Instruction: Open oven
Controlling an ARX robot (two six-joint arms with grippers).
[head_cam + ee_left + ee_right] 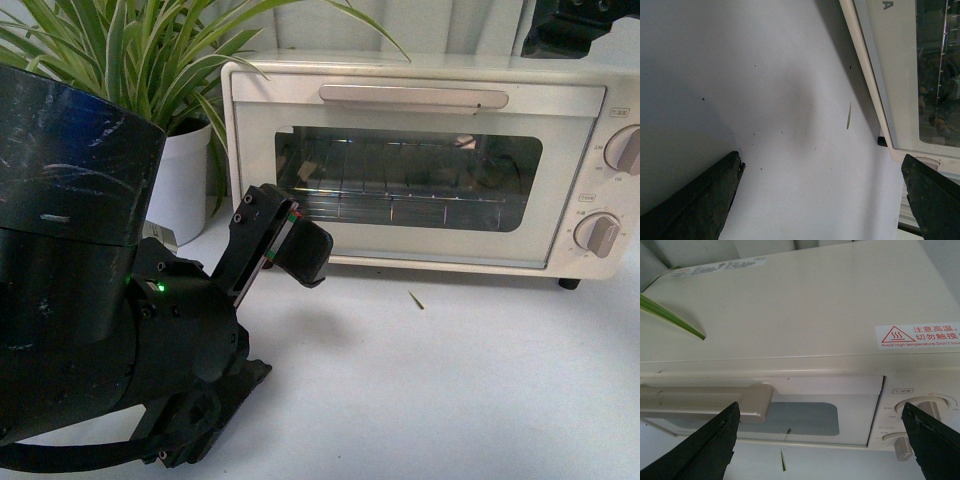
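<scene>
Closest to us, our left arm (90, 250) fills the near left of the front view. Its left tool (300, 250) hangs low over the counter (450, 390), just in front of the lower left corner of the oven door. The left wrist view shows its two fingers (695, 200) spread wide, with nothing but bare counter between them. A thin leaf sliver (416, 300) lies on the counter just short of the oven's front edge. Beyond it the oven (420, 72) stands facing us across the middle and right, its door (410, 245) shut flush and its knobs (600, 233) at the right end. The handle (412, 96) is what matters here. It is a long pale bar along the top of the door, and its long axis runs level from left to right, parallel to the oven's front. Our right tool (815, 445) hovers above the oven's top, jaws wide apart and empty. In its wrist view the end of the handle nearer the knobs shows in the gap between its fingers. We judge the right tool much nearer the handle than the left tool, which sits well below it. The coming move therefore looks like a descent of the right tool onto the bar, fingers straddling its short way, then a pull toward us and down. Farthest back, a striped plant (130, 50) in a white pot (185, 180) stands beside the oven's left side.
</scene>
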